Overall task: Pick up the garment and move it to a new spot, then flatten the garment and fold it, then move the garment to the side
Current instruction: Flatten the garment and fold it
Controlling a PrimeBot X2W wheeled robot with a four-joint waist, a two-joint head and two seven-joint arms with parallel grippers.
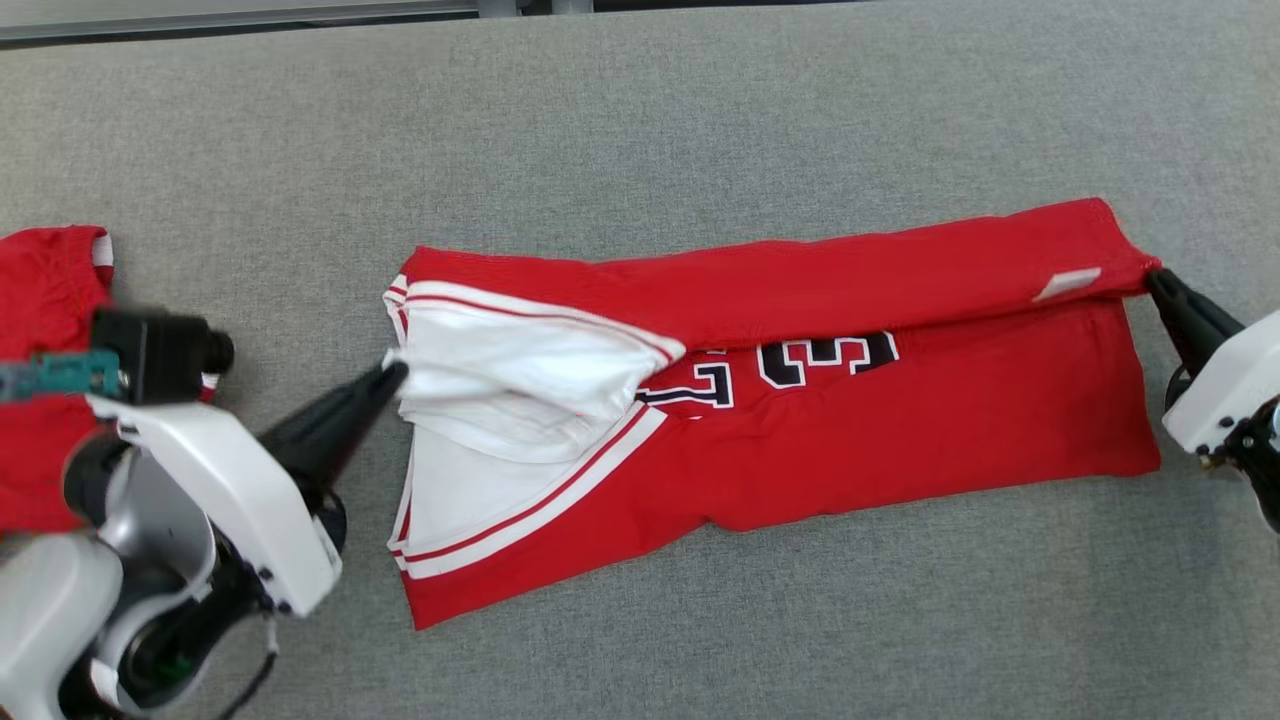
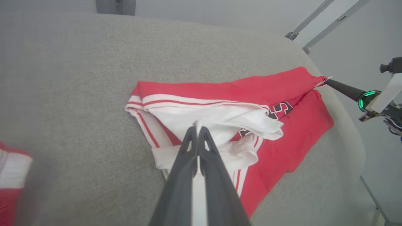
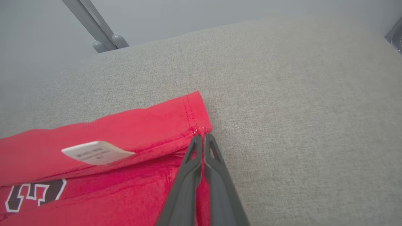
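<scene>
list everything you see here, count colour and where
jersey: one, red with white trim and black numbers, middle of the table, far edge folded over
label: one, white, on the folded layer near the jersey's right end
second garment: one, red with white trim, table's left edge
table cover: one, grey, under everything
metal bar: one, grey, beyond the table edge in the right wrist view
left end effector: one, dark, shut on the jersey's white left end
right end effector: one, dark, shut on the jersey's right corner
</scene>
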